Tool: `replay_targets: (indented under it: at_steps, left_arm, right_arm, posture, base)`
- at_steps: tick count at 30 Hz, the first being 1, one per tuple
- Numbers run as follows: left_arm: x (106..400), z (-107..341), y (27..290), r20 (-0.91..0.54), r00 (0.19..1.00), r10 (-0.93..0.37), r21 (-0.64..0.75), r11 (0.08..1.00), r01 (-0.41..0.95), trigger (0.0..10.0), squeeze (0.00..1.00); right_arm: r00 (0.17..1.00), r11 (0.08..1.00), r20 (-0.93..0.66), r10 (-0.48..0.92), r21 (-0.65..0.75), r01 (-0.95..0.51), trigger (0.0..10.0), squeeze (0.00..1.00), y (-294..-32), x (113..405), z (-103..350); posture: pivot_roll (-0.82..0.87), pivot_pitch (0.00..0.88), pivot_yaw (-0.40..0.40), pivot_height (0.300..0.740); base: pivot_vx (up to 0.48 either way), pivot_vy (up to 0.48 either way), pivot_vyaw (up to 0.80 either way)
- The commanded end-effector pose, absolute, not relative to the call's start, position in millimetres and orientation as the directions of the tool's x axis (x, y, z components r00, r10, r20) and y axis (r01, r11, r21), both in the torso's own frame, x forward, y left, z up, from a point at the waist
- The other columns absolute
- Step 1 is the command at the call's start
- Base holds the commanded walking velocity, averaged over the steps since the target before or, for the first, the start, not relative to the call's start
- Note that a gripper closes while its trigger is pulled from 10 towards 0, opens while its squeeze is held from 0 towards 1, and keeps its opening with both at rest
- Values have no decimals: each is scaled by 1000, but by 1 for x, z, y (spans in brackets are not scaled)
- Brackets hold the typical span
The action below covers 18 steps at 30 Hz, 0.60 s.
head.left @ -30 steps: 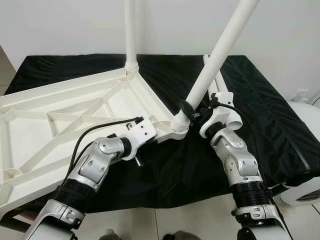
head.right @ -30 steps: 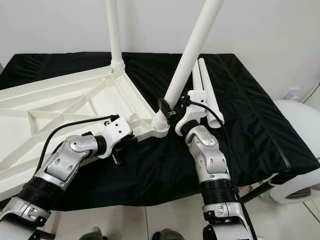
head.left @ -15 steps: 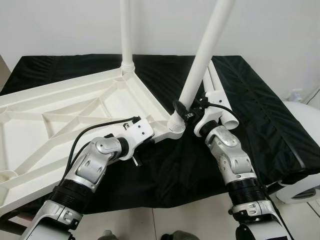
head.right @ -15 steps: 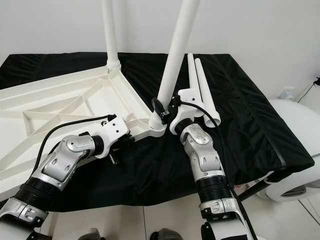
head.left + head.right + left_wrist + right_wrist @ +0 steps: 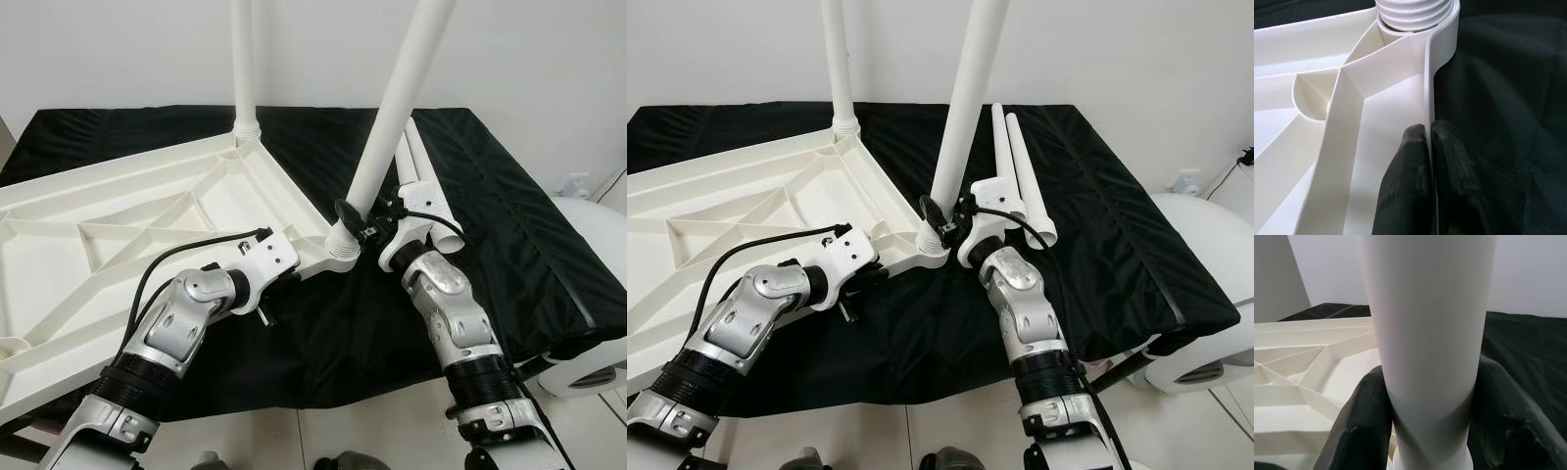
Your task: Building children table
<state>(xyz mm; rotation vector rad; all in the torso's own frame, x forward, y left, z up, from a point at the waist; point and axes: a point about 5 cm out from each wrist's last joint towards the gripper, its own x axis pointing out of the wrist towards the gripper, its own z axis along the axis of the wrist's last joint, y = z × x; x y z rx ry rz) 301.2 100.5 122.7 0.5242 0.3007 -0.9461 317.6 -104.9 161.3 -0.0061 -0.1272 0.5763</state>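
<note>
The white tabletop (image 5: 147,225) lies upside down on the black cloth (image 5: 509,215), ribbed underside up; its left end is cut off by the frame edge. Two legs stand in its corner sockets: the far leg (image 5: 242,59) upright at the far corner, the near leg (image 5: 397,108) tilted at the near corner. The tops of both are cut off. Two loose legs (image 5: 1014,166) lie on the cloth just beside the near corner, partly hidden by the right arm.

The left gripper (image 5: 1429,147) is pinched on the tabletop's thin rim near the near corner; its fingers (image 5: 1409,161) straddle the wall. The right gripper (image 5: 1430,396) clasps the near leg just above its socket.

Compared with 1.0 s ago, the near leg leans less, standing closer to vertical; both grips are unchanged.
</note>
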Motion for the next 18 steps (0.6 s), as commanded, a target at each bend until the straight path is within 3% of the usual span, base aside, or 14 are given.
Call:
replay_targets:
  at_steps: [1, 18]
  left_arm:
    - [306, 119, 122, -481, 640, -599, 313, 564, 764, 10000, 0]
    - [305, 123, 124, -476, 647, -596, 320, 568, 758, 10000, 0]
  right_arm:
    - [778, 778, -1, 629, -12, -629, 10000, 0, -90, 307, 134]
    - [772, 767, -54, 633, -91, -635, 10000, 0, -93, 304, 126]
  posture:
    - [57, 18, -66, 740]
    - [60, 25, -60, 740]
  base:
    - [0, 0, 0]
    - [0, 0, 0]
